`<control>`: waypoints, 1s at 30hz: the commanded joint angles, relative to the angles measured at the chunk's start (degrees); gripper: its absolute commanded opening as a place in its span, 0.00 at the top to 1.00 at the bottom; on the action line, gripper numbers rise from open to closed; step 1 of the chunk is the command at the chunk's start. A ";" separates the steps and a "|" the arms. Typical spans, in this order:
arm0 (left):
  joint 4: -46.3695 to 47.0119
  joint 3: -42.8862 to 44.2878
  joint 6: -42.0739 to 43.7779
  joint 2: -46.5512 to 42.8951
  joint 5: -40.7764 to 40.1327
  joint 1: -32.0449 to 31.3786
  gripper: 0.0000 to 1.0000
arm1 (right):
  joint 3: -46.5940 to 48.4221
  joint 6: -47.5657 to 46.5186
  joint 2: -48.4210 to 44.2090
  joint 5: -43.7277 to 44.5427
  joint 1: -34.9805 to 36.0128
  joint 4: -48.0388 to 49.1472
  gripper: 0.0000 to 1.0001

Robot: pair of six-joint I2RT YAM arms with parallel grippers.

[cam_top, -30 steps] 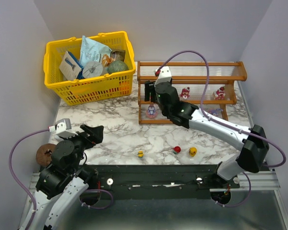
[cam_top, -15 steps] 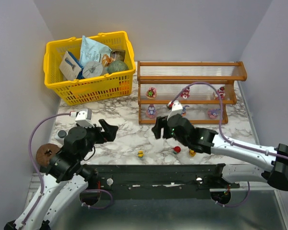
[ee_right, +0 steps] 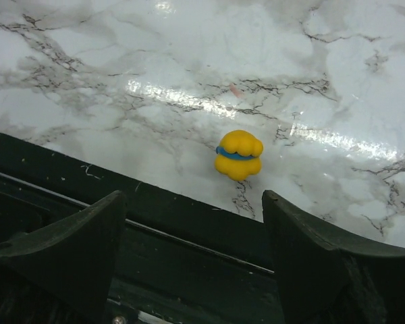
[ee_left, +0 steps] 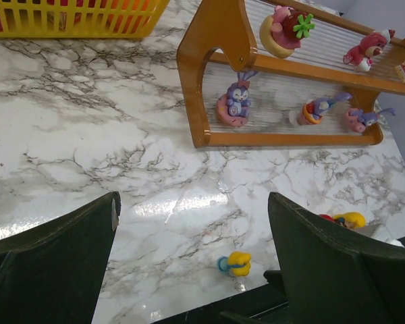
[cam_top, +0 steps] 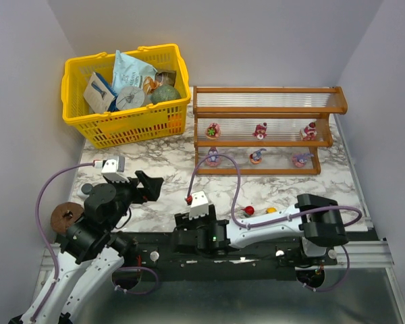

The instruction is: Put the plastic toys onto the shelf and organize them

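Note:
The shelf (cam_top: 270, 90) stands at the back right, with three plastic toys on its middle tier (cam_top: 260, 130) and three on its bottom tier (cam_top: 256, 156). A yellow toy with a blue band (ee_right: 238, 154) lies on the marble by the front rail. My right gripper (ee_right: 192, 202) hangs open and empty over that black rail, just short of the toy. The top view hides this toy under my right wrist. A red toy (cam_top: 248, 210) and another yellow toy (cam_top: 271, 210) lie to its right. My left gripper (ee_left: 194, 202) is open and empty above the marble, left of the banded toy (ee_left: 235, 264).
A yellow basket (cam_top: 125, 88) of packets and jars sits at the back left. A brown round object (cam_top: 64, 217) and a small dark one (cam_top: 86, 188) lie near the left wall. The black base rail (cam_top: 256, 253) runs along the front edge. The shelf frame (ee_left: 209, 40) is ahead of my left gripper.
My right arm pulled back from the shelf and swung down to the front rail beside the banded yellow toy, its jaws widening. My left gripper edged to the right.

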 commanded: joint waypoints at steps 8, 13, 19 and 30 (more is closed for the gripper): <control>1.07 -0.71 0.45 2.17 -0.32 -0.09 0.01 | -1.22 11.18 4.23 6.43 0.10 -2.87 0.16; 1.16 -0.80 0.45 1.46 -0.23 -0.09 0.01 | -2.53 9.77 5.37 5.91 -2.01 -0.15 0.21; 1.25 -0.80 0.45 1.38 -0.23 -0.09 0.01 | -3.24 6.78 6.16 5.47 -3.42 3.73 0.33; 1.34 -0.71 0.54 1.81 0.03 -0.09 0.01 | -2.10 3.80 8.19 5.29 -4.48 5.83 0.42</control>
